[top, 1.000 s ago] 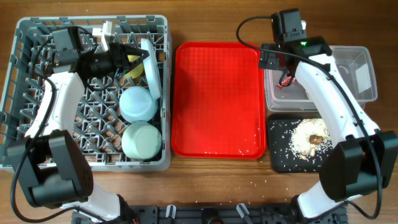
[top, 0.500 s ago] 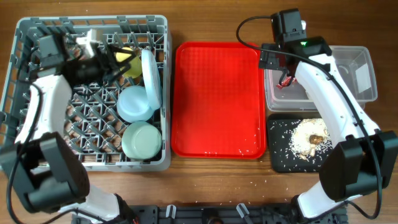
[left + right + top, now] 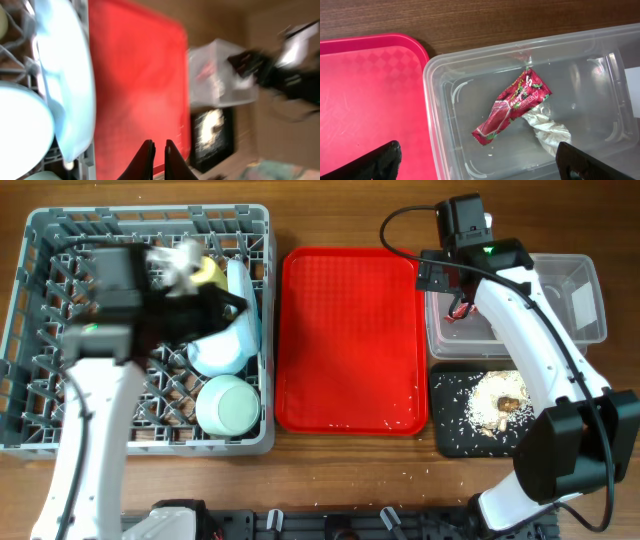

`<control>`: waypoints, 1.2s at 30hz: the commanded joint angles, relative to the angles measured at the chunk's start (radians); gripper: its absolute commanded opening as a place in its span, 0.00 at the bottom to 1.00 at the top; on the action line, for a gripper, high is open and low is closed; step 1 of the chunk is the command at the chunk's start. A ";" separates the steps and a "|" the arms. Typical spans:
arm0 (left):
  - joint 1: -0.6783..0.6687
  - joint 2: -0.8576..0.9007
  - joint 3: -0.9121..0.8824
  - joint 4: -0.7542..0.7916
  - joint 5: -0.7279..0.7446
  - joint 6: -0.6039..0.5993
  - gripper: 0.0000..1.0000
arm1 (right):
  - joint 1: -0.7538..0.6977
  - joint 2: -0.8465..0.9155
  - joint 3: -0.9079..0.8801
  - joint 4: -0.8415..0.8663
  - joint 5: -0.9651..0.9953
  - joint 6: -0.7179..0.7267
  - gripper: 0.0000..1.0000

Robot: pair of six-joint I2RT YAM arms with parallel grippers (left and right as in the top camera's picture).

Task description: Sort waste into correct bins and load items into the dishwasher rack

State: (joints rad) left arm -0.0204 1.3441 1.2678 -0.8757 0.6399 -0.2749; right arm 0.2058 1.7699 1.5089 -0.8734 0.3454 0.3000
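Wrapper (image 3: 512,112), tissue (image 3: 547,132) in tub (image 3: 585,80); scraps (image 3: 497,402) in tray (image 3: 445,442).

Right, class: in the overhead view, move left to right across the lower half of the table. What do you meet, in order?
The grey dishwasher rack → pale green bowl inside its right side → flat red tray → black tray holding rice-like food scraps.
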 commanded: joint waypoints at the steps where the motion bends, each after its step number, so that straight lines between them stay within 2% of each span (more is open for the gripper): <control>1: -0.185 0.106 -0.012 0.021 -0.328 0.006 0.08 | -0.002 -0.006 0.005 0.003 0.015 -0.012 1.00; 6: -0.255 0.196 -0.012 0.055 -0.509 0.005 0.10 | -0.002 -0.006 0.005 0.003 0.015 -0.012 1.00; 15: -0.211 0.154 -0.012 0.029 -0.526 -0.047 0.11 | -0.002 -0.006 0.005 0.003 0.016 -0.012 1.00; 22: -0.205 -0.006 -0.010 0.041 -0.526 -0.050 0.17 | -0.002 -0.006 0.005 0.002 0.016 -0.012 1.00; 27: -0.206 -0.174 -0.010 0.057 -0.525 -0.135 0.23 | -0.002 -0.006 0.005 0.003 0.016 -0.012 1.00; 30: -0.214 -0.248 -0.010 0.060 -0.487 -0.164 0.40 | -0.002 -0.006 0.005 0.003 0.016 -0.011 1.00; 32: -0.219 -0.284 -0.010 0.055 -0.488 -0.163 0.61 | -0.002 -0.006 0.005 0.003 0.015 -0.011 1.00; 34: -0.219 -0.291 -0.010 0.044 -0.488 -0.159 1.00 | -0.002 -0.006 0.005 0.003 0.016 -0.012 1.00; 36: -0.219 -0.286 -0.010 0.037 -0.488 -0.159 1.00 | -0.002 -0.006 0.005 0.003 0.015 -0.012 1.00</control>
State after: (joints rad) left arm -0.2344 1.0550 1.2575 -0.8310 0.1402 -0.4290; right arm 0.2058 1.7699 1.5089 -0.8734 0.3454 0.3000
